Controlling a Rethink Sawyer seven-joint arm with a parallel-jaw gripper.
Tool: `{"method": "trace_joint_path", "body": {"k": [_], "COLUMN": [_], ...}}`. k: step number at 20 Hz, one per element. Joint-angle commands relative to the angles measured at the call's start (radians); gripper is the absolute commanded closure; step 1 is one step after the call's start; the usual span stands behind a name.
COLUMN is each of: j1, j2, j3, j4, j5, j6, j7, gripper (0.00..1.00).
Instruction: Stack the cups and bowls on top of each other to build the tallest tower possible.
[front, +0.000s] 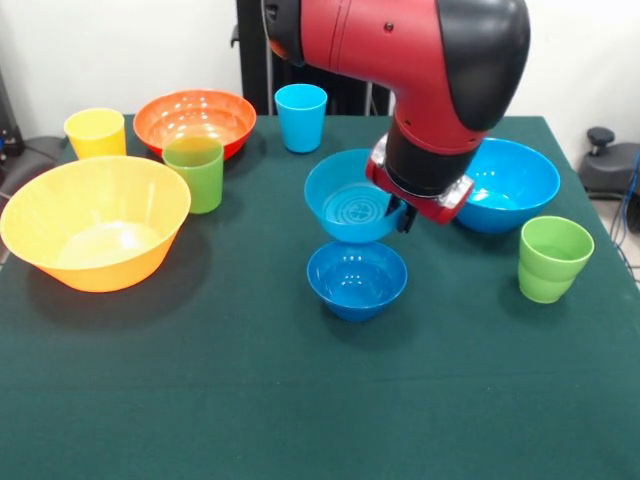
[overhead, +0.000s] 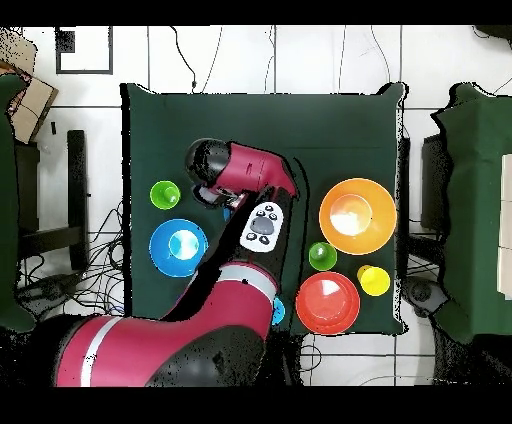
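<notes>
Green tablecloth, bowls and cups scattered | medium blue bowl (front: 352, 208) is gripped at its rim by gripper (front: 403, 213), held just above small blue bowl (front: 356, 279) | tipping is risked if dropped off-centre

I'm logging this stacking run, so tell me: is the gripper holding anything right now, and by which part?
The gripper appears to hold the medium light blue bowl by its rim on the picture's right, above the small dark blue bowl.

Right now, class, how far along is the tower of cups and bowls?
Done: nothing clearly stacked. In hand: the medium blue bowl at the gripper, just above the small dark blue bowl. Left: the other bowls and the cups, all unstacked.
</notes>
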Motion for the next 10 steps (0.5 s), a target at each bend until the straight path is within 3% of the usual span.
{"method": "trace_joint_path", "body": {"k": [1,10], "j1": [0.013,-0.005], "j2": [0.044,0.057], "j3": [0.063,0.068], "j4": [-0.072,-0.070], "j5": [0.020,0.015], "j6": [0.012,-0.027], "j7": [0.212,0.174], "gripper": [1.00,1.00]}}
